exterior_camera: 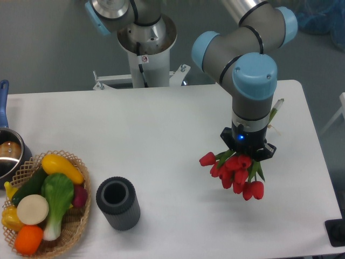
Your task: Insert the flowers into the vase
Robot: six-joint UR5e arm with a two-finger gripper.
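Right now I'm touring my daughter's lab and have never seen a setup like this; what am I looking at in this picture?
This is one view from a fixed camera looking down at a white table. The grey and blue jointed machine is a robot arm, mounted behind the table. At its end is a gripper, a two-fingered clamp, pointing down. A bunch of red tulips, the flowers, hangs out from under it, so it seems to be holding them, though the arm hides the fingers themselves. At the front left stands a dark ribbed vase, upright and empty, well apart from the flowers. Beside it, a wicker basket holds colourful toy vegetables. At the far left edge, part of a metal pot with a blue handle shows.
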